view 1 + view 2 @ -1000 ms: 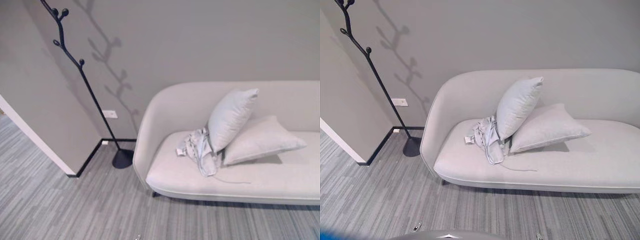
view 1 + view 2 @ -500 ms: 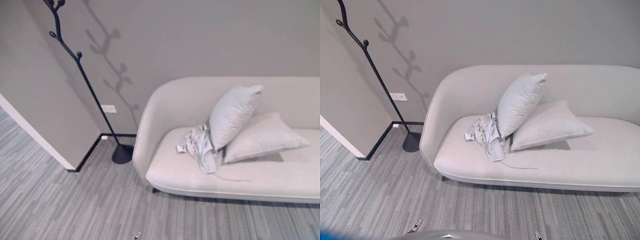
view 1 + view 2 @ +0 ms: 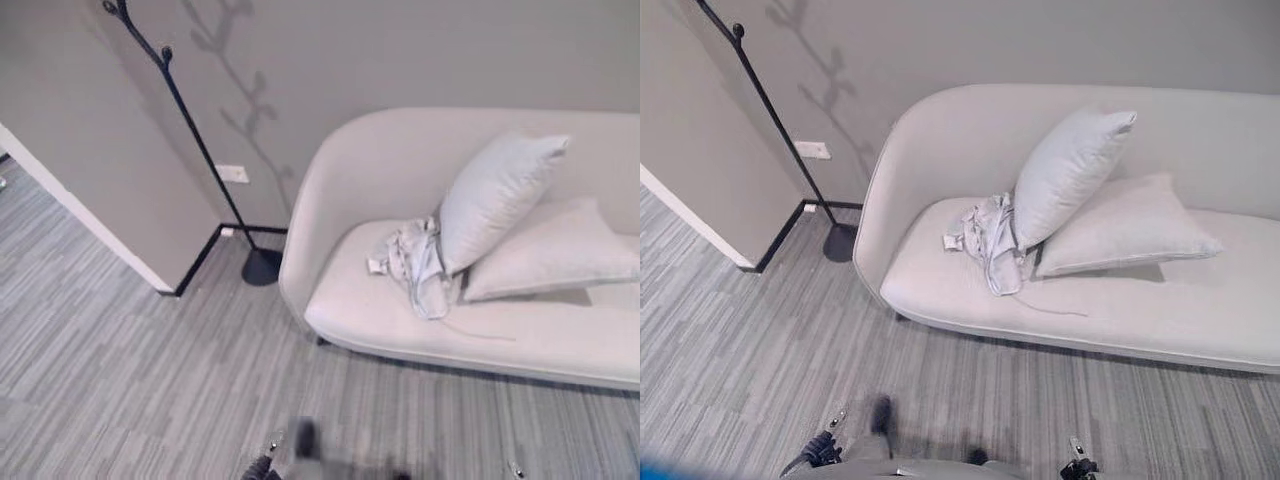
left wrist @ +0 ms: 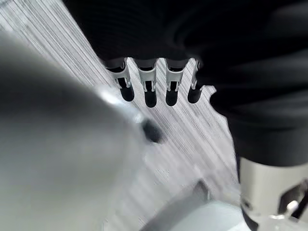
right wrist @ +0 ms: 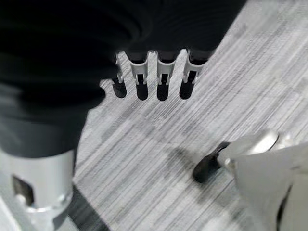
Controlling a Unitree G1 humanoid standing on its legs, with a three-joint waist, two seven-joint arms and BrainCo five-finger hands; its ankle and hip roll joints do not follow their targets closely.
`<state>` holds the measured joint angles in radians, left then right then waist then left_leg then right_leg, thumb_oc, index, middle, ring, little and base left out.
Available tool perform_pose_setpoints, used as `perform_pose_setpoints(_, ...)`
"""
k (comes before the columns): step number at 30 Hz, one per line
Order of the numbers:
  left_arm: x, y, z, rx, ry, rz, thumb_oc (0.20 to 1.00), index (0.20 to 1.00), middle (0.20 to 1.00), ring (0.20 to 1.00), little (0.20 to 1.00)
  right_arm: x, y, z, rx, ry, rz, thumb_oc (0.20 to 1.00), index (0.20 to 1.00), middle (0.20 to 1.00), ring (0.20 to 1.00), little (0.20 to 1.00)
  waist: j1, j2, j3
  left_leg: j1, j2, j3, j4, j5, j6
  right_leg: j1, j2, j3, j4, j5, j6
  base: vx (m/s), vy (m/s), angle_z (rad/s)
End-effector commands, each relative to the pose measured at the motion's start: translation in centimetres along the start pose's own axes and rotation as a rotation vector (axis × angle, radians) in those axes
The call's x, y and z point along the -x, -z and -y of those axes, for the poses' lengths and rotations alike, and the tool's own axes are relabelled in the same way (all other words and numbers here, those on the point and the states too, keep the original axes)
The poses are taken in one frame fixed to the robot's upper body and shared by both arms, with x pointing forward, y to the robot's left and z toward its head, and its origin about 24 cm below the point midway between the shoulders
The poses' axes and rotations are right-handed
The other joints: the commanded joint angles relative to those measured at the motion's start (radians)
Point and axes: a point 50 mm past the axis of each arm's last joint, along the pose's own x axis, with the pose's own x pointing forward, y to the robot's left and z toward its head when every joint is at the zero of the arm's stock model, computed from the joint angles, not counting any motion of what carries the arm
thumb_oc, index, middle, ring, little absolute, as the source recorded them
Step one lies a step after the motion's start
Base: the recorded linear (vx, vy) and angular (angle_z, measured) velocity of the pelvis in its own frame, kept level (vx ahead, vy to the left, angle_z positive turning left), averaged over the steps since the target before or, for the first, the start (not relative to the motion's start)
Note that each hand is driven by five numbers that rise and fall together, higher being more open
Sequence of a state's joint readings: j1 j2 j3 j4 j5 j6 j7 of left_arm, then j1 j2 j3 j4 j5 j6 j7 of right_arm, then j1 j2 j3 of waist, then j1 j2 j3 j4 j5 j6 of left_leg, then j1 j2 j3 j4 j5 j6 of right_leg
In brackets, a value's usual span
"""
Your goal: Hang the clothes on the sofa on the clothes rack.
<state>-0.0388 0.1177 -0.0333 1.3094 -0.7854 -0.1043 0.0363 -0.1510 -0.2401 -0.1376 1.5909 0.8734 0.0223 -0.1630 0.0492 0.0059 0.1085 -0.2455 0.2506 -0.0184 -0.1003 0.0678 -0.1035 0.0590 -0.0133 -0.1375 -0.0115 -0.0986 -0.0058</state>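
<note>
Task not yet begun. Clothes (image 3: pixel 412 268) lie crumpled mid-frame on the sofa (image 3: pixel 400 325); rack (image 3: pixel 190 130) stands bare, upper left. My left hand (image 4: pixel 154 82) and right hand (image 5: pixel 149 77) hang relaxed, fingers straight, empty. Pick-up, carrying and hanging all remain.

A crumpled pale garment (image 3: pixel 987 238) lies on the cream sofa (image 3: pixel 940 160) against two pillows (image 3: pixel 1065 175), the black clothes rack (image 3: pixel 790 140) standing beside the sofa's end.

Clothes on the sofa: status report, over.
Both hands empty, left hand and right hand open over the floor. Clothes crumpled on the sofa seat against a pillow. Clothes rack bare; nothing blocking.
</note>
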Motion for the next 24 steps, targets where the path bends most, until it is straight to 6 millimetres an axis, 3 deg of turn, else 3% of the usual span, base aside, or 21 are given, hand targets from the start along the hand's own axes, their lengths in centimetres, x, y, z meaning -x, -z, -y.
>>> perform_pose_setpoints(1, 0.3, 2.5, 2.0, 0.032, 0.032, -0.064, 1.0, 1.0, 1.0, 1.0, 1.0, 0.0, 1.0, 0.6, -0.02, 0.047, -0.037, 1.0, 1.0, 1.0, 1.0, 1.0, 0.024, -0.015, -0.051, -0.001, -0.065, -0.033, 0.013, 0.048, -0.03, 0.155, -0.125, 0.049, -0.075, -0.008, 0.092, 0.41, 0.318, -0.35)
perform_pose_setpoints(3, 0.3, 2.6, 1.4, 0.022, 0.014, -0.067, 1.0, 1.0, 1.0, 1.0, 1.0, -0.1, 1.6, 1.0, -0.026, 0.052, -0.046, 1.0, 1.0, 1.0, 1.0, 1.0, 0.024, -0.006, -0.069, 0.032, -0.082, -0.03, 0.019, 0.086, -0.027, 0.183, -0.161, 0.054, -0.067, -0.004, 0.11, 0.36, 0.317, -0.53)
perform_pose_setpoints(4, 0.3, 2.2, 1.3, -0.006, 0.007, -0.053, 1.0, 1.0, 1.0, 1.0, 1.0, -0.1, 2.0, 1.1, -0.008, 0.056, -0.057, 1.0, 1.0, 1.0, 1.0, 1.0, 0.022, -0.014, -0.073, 0.038, -0.102, -0.025, 0.035, 0.08, -0.015, 0.184, -0.188, 0.063, -0.058, 0.016, 0.12, 0.52, 0.477, -0.34)
perform_pose_setpoints(5, 0.1, 1.2, 1.2, -0.084, 0.013, -0.023, 1.0, 1.0, 1.0, 1.0, 1.0, 0.0, 2.8, 0.7, 0.027, 0.03, -0.074, 1.0, 1.0, 1.0, 1.0, 1.0, 0.019, -0.032, -0.087, 0.053, -0.138, -0.006, 0.058, 0.054, 0.012, 0.161, -0.24, 0.085, -0.016, 0.099, 0.143, 0.46, 0.426, -0.29)
perform_pose_setpoints(7, 0.0, 0.4, 1.1, -0.146, 0.025, 0.003, 1.0, 1.0, 1.0, 1.0, 1.0, 0.0, 3.2, 0.3, 0.036, -0.001, -0.076, 1.0, 1.0, 1.0, 1.0, 1.0, 0.021, -0.045, -0.099, 0.08, -0.177, 0.022, 0.057, 0.026, 0.046, 0.124, -0.281, 0.107, 0.052, 0.189, 0.157, 0.32, 0.326, -0.56)
perform_pose_setpoints(10, 0.0, 0.1, 1.0, -0.165, 0.026, 0.007, 1.0, 1.0, 1.0, 1.0, 1.0, 0.0, 3.1, 0.2, 0.031, -0.005, -0.073, 1.0, 1.0, 1.0, 1.0, 1.0, 0.027, -0.047, -0.1, 0.095, -0.195, 0.033, 0.052, 0.015, 0.062, 0.101, -0.295, 0.114, 0.094, 0.221, 0.159, 0.15, 0.212, -0.43)
perform_pose_setpoints(11, -0.1, -0.2, 0.9, -0.204, 0.024, 0.017, 1.0, 1.0, 1.0, 1.0, 1.0, 0.0, 2.8, -0.3, 0.032, -0.023, -0.058, 1.0, 1.0, 1.0, 1.0, 1.0, 0.024, -0.034, -0.09, 0.14, -0.228, 0.055, 0.036, -0.01, 0.098, 0.042, -0.327, 0.111, 0.217, 0.321, 0.157, 0.21, 0.361, -0.03)
perform_pose_setpoints(12, -0.1, -0.4, 0.8, -0.228, 0.021, 0.021, 1.0, 1.0, 1.0, 1.0, 1.0, 0.1, 2.6, -0.7, 0.038, -0.036, -0.043, 1.0, 1.0, 1.0, 1.0, 1.0, 0.021, -0.022, -0.081, 0.159, -0.232, 0.068, 0.03, -0.018, 0.111, 0.019, -0.352, 0.087, 0.271, 0.365, 0.152, 0.35, 0.556, -0.17)
perform_pose_setpoints(13, -0.1, -0.5, 0.4, -0.262, 0.011, 0.021, 1.0, 1.0, 1.0, 1.0, 1.0, 0.2, 2.4, -1.6, 0.066, -0.063, -0.02, 1.0, 1.0, 1.0, 1.0, 1.0, 0.015, 0.003, -0.072, 0.197, -0.232, 0.091, 0.018, -0.041, 0.125, -0.017, -0.392, 0.011, 0.335, 0.378, 0.148, 0.27, 0.408, -0.22)
perform_pose_setpoints(15, -0.1, -0.4, -0.2, -0.265, -0.002, 0.015, 1.0, 1.0, 1.0, 1.0, 1.0, 0.2, 2.5, -1.7, 0.078, -0.07, -0.01, 1.0, 1.0, 1.0, 1.0, 1.0, -0.006, 0.009, -0.073, 0.234, -0.242, 0.109, 0.013, -0.069, 0.126, -0.034, -0.359, -0.035, 0.313, 0.32, 0.138, 0.24, 0.246, -0.29)
perform_pose_setpoints(17, 0.0, -0.2, -0.8, -0.265, -0.011, 0.005, 1.0, 1.0, 1.0, 1.0, 1.0, 0.2, 2.5, -1.7, 0.085, -0.079, -0.005, 1.0, 1.0, 1.0, 1.0, 1.0, -0.024, 0.021, -0.07, 0.257, -0.232, 0.118, 0.013, -0.083, 0.12, -0.087, -0.248, -0.047, 0.263, 0.174, 0.113, 0.18, 0.066, -0.08)
perform_pose_setpoints(18, 0.0, -0.2, -0.8, -0.264, -0.011, 0.005, 1.0, 1.0, 1.0, 1.0, 1.0, 0.2, 2.5, -1.7, 0.086, -0.079, -0.004, 1.0, 1.0, 1.0, 1.0, 1.0, -0.024, 0.022, -0.071, 0.255, -0.23, 0.118, 0.013, -0.081, 0.119, -0.089, -0.245, -0.048, 0.262, 0.175, 0.111, 0.12, 0.005, -0.16)
perform_pose_setpoints(20, 0.0, -0.2, -1.3, -0.262, -0.032, -0.004, 1.0, 1.0, 1.0, 1.0, 1.0, 0.2, 2.2, -2.0, 0.109, -0.08, 0.018, 1.0, 1.0, 1.0, 1.0, 1.0, -0.044, 0.02, -0.051, 0.293, -0.238, 0.119, 0.013, -0.095, 0.11, -0.134, -0.143, -0.052, 0.14, 0.132, 0.113, 0.23, -0.022, -0.19)
perform_pose_setpoints(21, 0.0, 0.0, -1.1, -0.27, -0.036, -0.003, 1.0, 1.0, 1.0, 1.0, 1.0, 0.2, 2.4, -1.9, 0.123, -0.068, 0.016, 1.0, 1.0, 1.0, 1.0, 1.0, -0.059, 0.009, -0.046, 0.32, -0.25, 0.116, 0.013, -0.108, 0.108, -0.159, -0.1, -0.044, 0.076, 0.151, 0.117, 0.29, -0.037, -0.17)
perform_pose_setpoints(24, 0.1, 0.4, -0.6, -0.265, -0.023, -0.008, 1.0, 1.0, 1.0, 1.0, 1.0, 0.2, 2.7, -1.9, 0.126, -0.06, 0.008, 1.0, 1.0, 1.0, 1.0, 1.0, -0.062, 0.0, -0.045, 0.352, -0.253, 0.112, 0.013, -0.121, 0.106, -0.159, -0.069, -0.037, 0.045, 0.173, 0.115, 0.19, -0.069, -0.25)
